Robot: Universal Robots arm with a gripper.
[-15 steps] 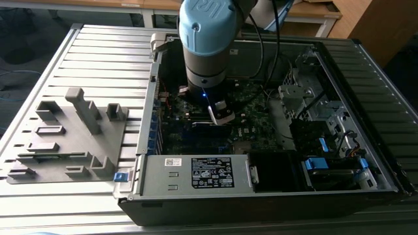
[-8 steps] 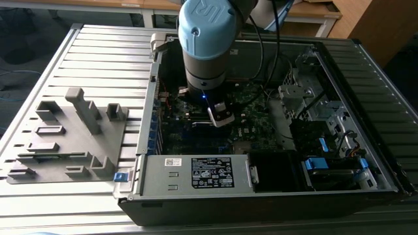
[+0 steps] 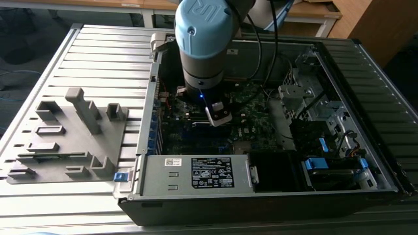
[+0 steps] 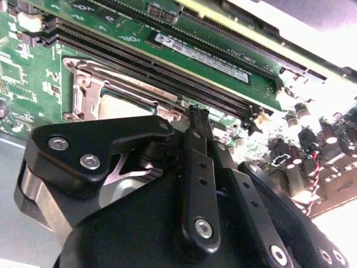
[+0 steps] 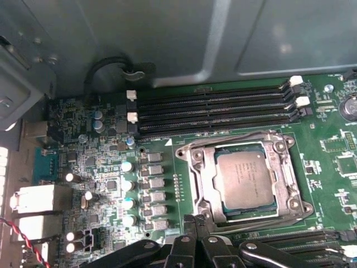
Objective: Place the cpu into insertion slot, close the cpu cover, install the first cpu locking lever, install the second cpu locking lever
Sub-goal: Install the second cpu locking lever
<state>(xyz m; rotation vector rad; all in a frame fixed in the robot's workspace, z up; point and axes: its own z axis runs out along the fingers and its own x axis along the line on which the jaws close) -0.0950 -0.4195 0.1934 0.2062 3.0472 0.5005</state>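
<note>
Open computer case (image 3: 274, 147) fills the centre and right of the exterior view, lying on a slatted metal desk (image 3: 98, 54); a grey fixture tray (image 3: 68, 137) sits at left of frame. The arm (image 3: 203, 44) reaches down from top centre into the case, over the green motherboard (image 3: 196, 132). In the first wrist view the insertion slot (image 5: 248, 180) lies right of centre, its silver rim bolted to the board. The cpu cover (image 5: 207, 181), a thin silver frame, appears to lie down around the chip, though whether it is latched cannot be told. The cpu (image 5: 247, 178) sits inside the slot, grey top up, square to the rim. Memory slots (image 5: 212, 109) run as long black bars across the frame just above the socket, their long axis parallel to the socket's upper edge. The end effector (image 5: 195, 222) shows at bottom centre, its two fingertips pressed together with nothing between them, tips pointing up-frame toward the socket's lower left corner and just short of the rim. In the second wrist view the same tips (image 4: 199, 113) stand near the socket's metal edge (image 4: 92, 89), apart from it. Locking levers cannot be made out clearly.
</note>
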